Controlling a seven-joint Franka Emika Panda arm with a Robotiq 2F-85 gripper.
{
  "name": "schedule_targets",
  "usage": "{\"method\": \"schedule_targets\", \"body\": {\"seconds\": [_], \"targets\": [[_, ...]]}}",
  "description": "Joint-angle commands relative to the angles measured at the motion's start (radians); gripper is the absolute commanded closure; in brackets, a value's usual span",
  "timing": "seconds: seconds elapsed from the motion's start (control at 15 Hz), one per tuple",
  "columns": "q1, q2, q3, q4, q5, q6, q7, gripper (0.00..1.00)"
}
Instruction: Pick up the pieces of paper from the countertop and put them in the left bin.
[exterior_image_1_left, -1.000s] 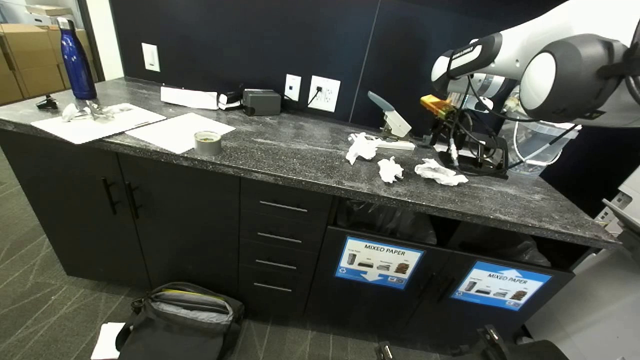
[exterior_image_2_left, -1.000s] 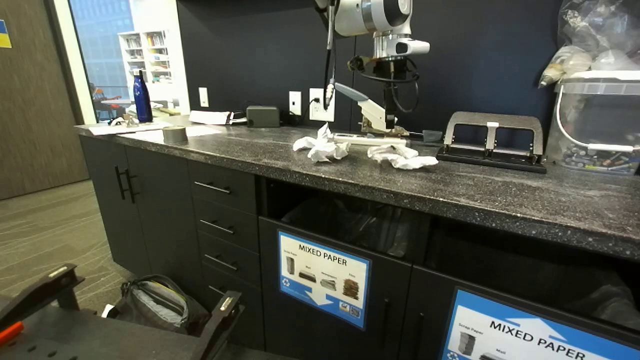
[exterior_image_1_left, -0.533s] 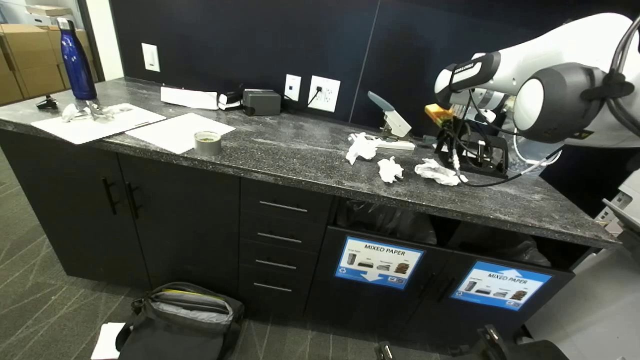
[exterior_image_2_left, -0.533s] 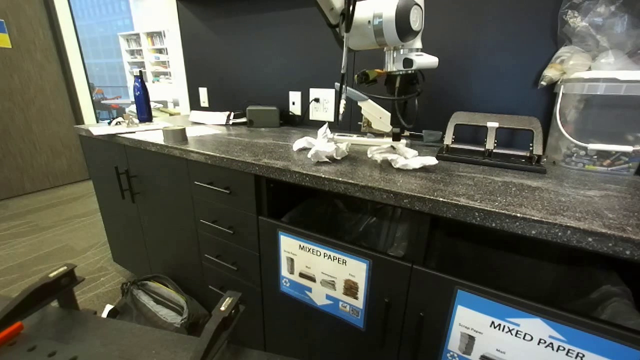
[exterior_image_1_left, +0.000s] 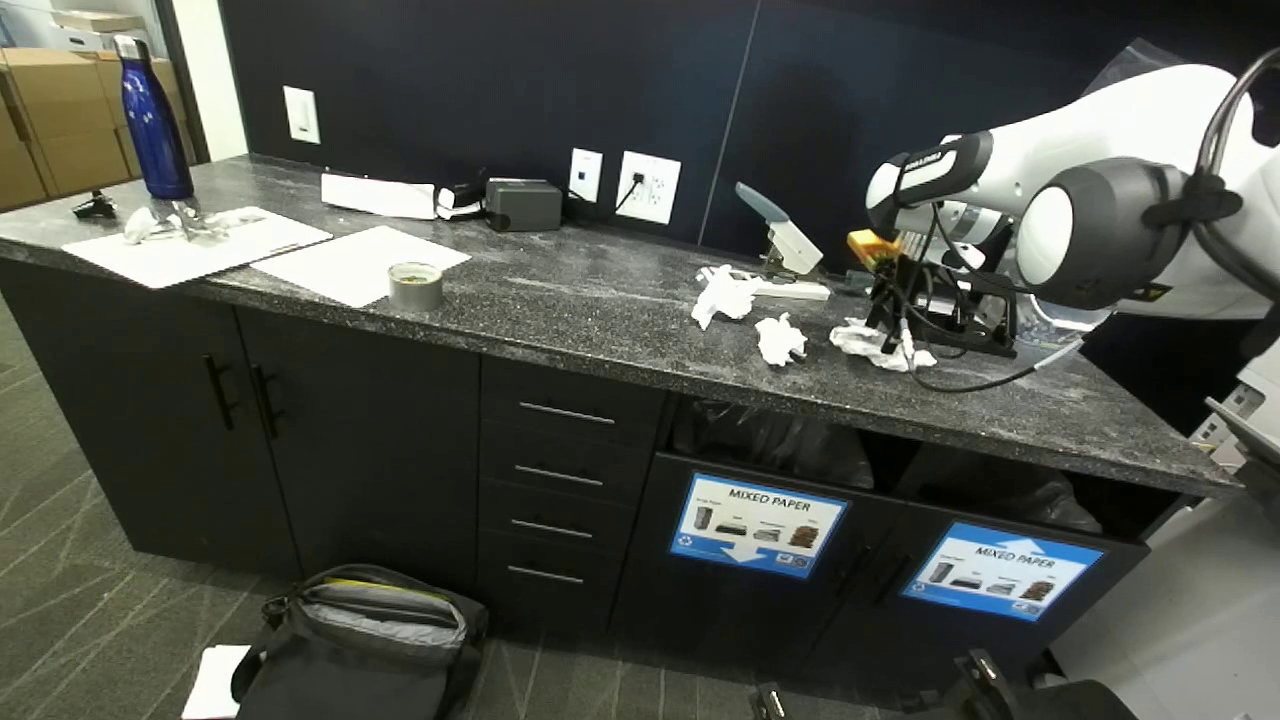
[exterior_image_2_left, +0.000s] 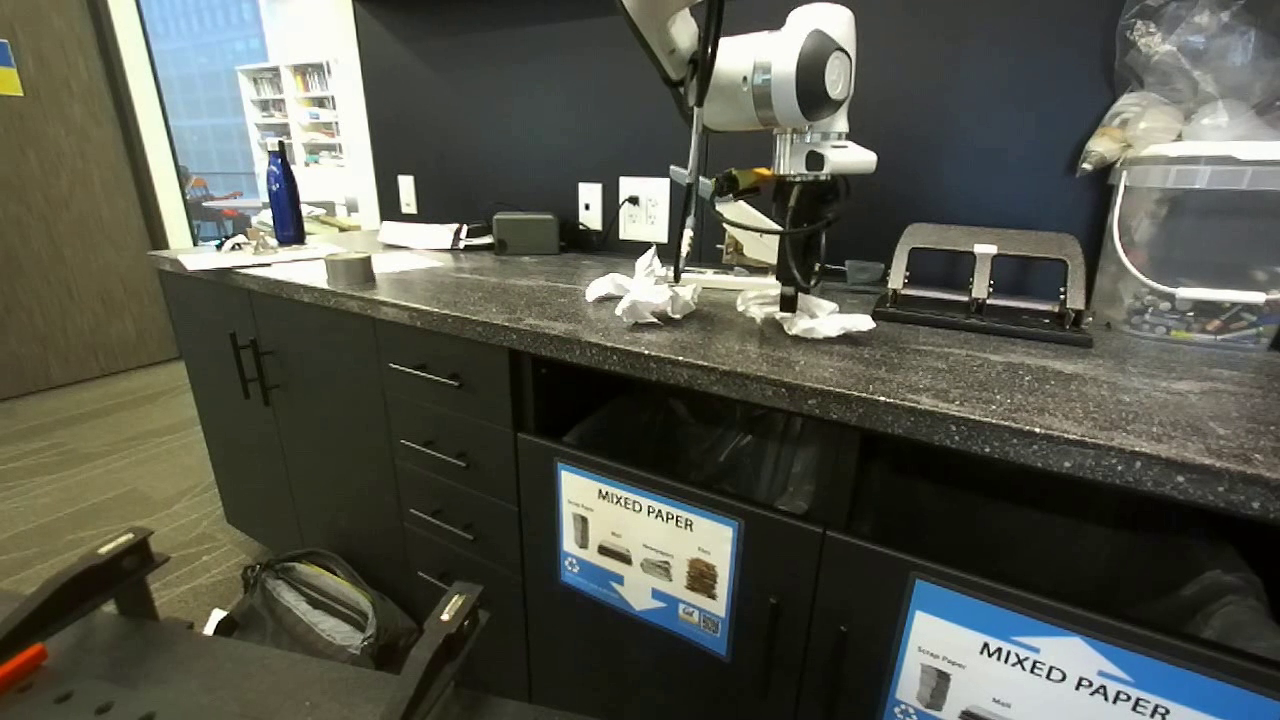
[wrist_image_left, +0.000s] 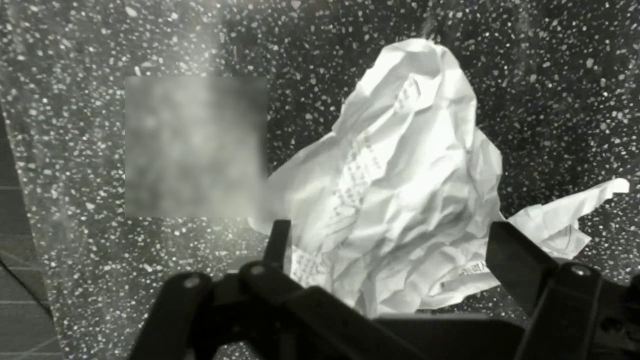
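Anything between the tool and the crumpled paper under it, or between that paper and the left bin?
Nothing visible between the tool and the crumpled printed paper; the jaws stand open over it. Toward the left bin, the countertop's front edge stands between, since the bin opens below it.

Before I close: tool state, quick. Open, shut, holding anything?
Tool: open, holding nothing; in the wrist view, a crumpled piece of paper shows between its wide-set jaws.

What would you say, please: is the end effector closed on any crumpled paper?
No, the wrist view shows the end effector open, with crumpled paper showing between its fingers.
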Motion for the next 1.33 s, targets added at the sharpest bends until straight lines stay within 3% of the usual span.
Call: {"method": "schedule_targets", "body": {"seconds": [0.0, 0.27, 0.33, 0.47, 0.93, 1.07, 1.27], "targets": [[-0.027, 0.048, 0.018, 0.072, 0.031, -0.032, 0.017, 0.0], [-0.036, 0.066, 0.025, 0.079, 0.03, -0.035, 0.007, 0.01], [-0.037, 0.069, 0.026, 0.08, 0.027, -0.032, -0.002, 0.26], [-0.038, 0.072, 0.026, 0.081, 0.022, -0.024, -0.015, 0.3], [-0.031, 0.044, 0.028, 0.031, 0.0, 0.005, -0.189, 0.85], [-0.027, 0.033, 0.026, 0.016, -0.007, 0.002, -0.254, 0.95], [-0.026, -0.02, 0.047, -0.055, -0.003, 0.014, -0.43, 0.97]]}}
